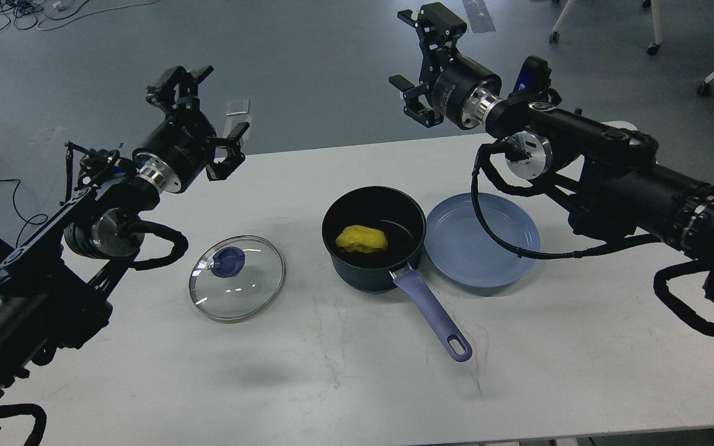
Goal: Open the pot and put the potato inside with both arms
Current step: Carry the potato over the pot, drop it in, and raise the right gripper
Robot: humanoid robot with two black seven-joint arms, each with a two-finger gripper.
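Resting inside the dark navy pot (374,246) at centre frame, the bright yellow, lumpy potato (362,240) suggests the task is all but complete, with the glass lid (237,278) lying flat on the white table (332,371) to the pot's left and the empty blue plate (482,239) touching its right side. Both arms hang raised and clear, the left gripper (202,114) at upper left and the right gripper (422,65) at upper right, fingers spread and holding nothing. Judged from this view, little remains beyond keeping clear of the pot's lavender handle (434,313), which points to the lower right.
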